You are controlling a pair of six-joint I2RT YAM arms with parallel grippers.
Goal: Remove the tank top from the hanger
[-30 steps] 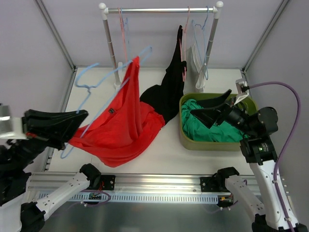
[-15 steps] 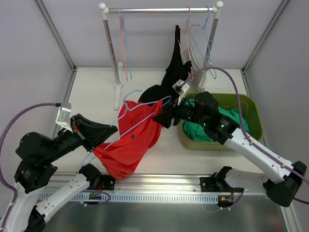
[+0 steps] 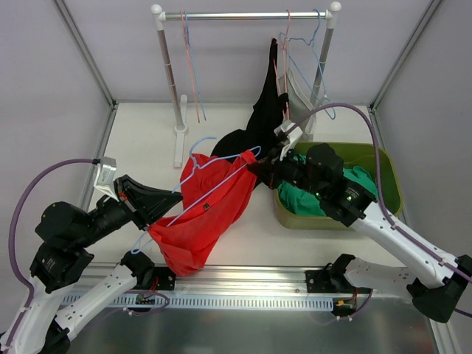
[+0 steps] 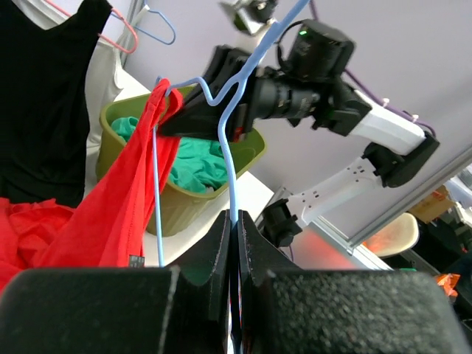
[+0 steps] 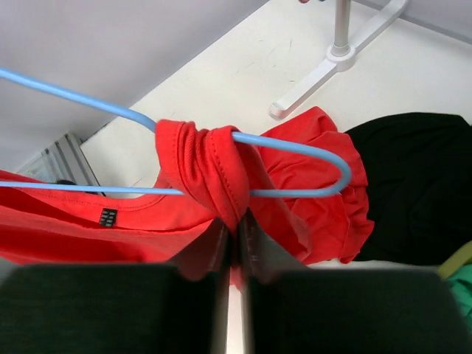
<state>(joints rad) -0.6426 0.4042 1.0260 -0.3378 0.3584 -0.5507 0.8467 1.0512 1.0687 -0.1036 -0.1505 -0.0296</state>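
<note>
Robot arms stretch a red tank top (image 3: pixel 210 214) between them over the near centre of the white surface (image 3: pixel 140 140). The garment is not yet off its pale blue hanger (image 3: pixel 234 155).

The left gripper (image 3: pixel 175 199) reaches in from the near left and is clamped tight on the hanger's wire. Its own wrist view shows both fingers pressed together around the thin blue rod, which rises straight up from them.

The right gripper (image 3: pixel 259 168) comes across from the right and is closed on the top's shoulder strap. That strap is bunched and wrapped round the hanger's rounded right end. In the right wrist view the red cloth runs down from the wire and disappears between the closed fingers.

The rest of the top sags from the hanger toward the near edge, with a small dark label showing on the fabric. Whether its lowest fold touches the surface cannot be told.

Beyond it, a black garment (image 3: pixel 258 125) hangs from the rail (image 3: pixel 243 15) at the far side. Its lower part trails onto the surface just behind the red top.

To the right, a green bin (image 3: pixel 393 193) holds crumpled green cloth (image 3: pixel 365 178), partly hidden by the right arm.
</note>
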